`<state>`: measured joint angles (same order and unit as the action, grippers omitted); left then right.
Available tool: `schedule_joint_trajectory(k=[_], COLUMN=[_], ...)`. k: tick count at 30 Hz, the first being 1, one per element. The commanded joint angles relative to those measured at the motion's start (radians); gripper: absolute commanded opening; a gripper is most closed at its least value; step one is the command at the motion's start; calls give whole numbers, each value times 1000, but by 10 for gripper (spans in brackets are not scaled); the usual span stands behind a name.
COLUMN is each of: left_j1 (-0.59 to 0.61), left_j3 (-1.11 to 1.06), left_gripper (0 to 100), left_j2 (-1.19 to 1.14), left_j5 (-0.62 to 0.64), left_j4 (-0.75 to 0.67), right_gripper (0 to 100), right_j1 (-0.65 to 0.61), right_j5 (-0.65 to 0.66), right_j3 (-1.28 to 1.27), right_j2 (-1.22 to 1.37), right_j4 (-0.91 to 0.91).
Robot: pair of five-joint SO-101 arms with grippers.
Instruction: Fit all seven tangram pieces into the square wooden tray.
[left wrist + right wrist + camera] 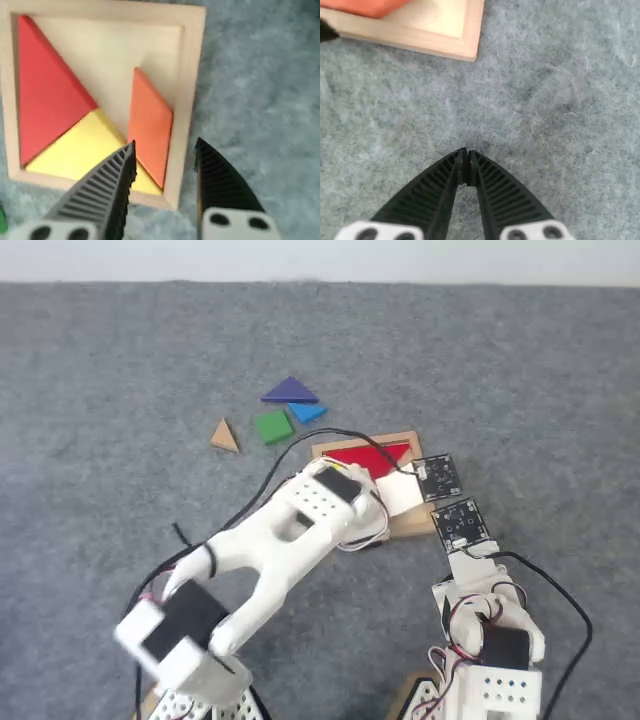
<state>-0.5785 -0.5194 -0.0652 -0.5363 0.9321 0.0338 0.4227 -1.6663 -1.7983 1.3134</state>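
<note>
Starting nearest, the right claw (466,155) is seen shut tight on nothing, held low over the grey mat (545,100), short of the tray's corner. Further out, the left claw (162,155) is poised over the tray (192,75), jaws spread wide and nothing gripped. The end of the orange piece (150,125) and the tray rim are framed between them.

Three pieces are counted inside. The red triangle (47,95) and yellow triangle (82,150) are set edge to edge, and the orange piece lies along the rim, though whether it lies flat cannot be told.

Beyond the tray, well apart from it, four are left on the mat: tan triangle (225,435), green square (272,426), blue piece (307,412), purple triangle (290,391).

Seating the orange piece is judged the step in hand. Next, the claw would need to be lifted clear and carried to that far cluster, and a piece picked and turned to suit the bare corner.
</note>
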Motion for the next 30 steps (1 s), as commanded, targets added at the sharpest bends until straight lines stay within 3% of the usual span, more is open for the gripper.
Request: schedule_joint_trajectory(k=[1,8,13,18,22,30], left_j1=[43,299,371,572,654,660], left_j3=[-81,-116,-101,2,76,165], left_gripper=[181,181,181,181,181,182], left_j2=[198,258,192,135,48,-94], left_j5=[86,454,571,726,741,740], left_j4=[-37,-158,-216,-164,-153,-158], right_gripper=[8,8,8,8,8,8], right_j1=[-2,-4,-4,-4,-4,-4], right_j5=[8,8,8,8,8,8], right_j3=[-17,-17,-17,-17,-17,-17], right_j2=[-15,-15,-15,-15,-15,-15], right_j4=[2,2,2,2,2,2])
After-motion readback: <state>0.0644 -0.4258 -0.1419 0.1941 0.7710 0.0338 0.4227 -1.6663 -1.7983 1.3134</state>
